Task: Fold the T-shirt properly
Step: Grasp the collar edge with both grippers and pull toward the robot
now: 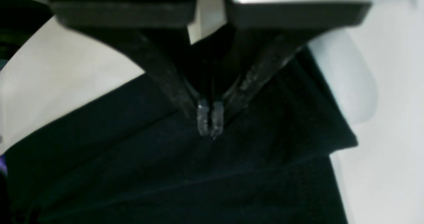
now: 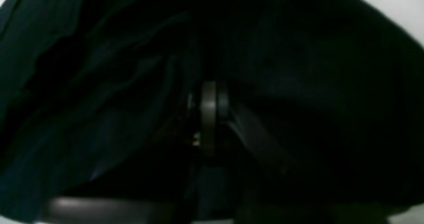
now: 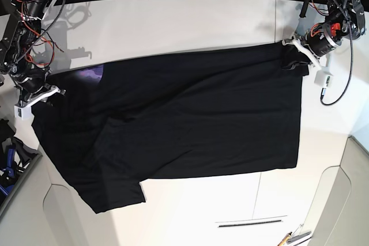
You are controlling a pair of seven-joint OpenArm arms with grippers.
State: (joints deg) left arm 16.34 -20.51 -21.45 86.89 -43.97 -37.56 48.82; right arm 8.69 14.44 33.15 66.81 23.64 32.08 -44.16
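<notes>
- T-shirt [image 3: 190, 125]: large, black, spread almost flat across the white table [image 3: 173, 21]; near hem edge runs along the front, with one short sleeve [image 3: 115, 194] sticking out at the near corner.
- Handling, judged: soft, limp and light; it will sag and crease between any two held points, slide readily on the smooth tabletop, and is not fragile.
- Hold points, judged: corners and hem edges, pinched through both layers, opposite corners kept taut so the fold line lies straight.
- Right gripper [image 3: 49, 97]: at the shirt's edge on the base view's left; jaws closed on a gather of the black cloth, which fills its wrist view.
- Left gripper [image 1: 210, 124]: at the far corner on the base view's right; clear fingertips [image 1: 202, 118] pressed together, pinching the shirt.
- Purple print patch [image 3: 92, 74]: small turned-up area showing at the far edge.
</notes>
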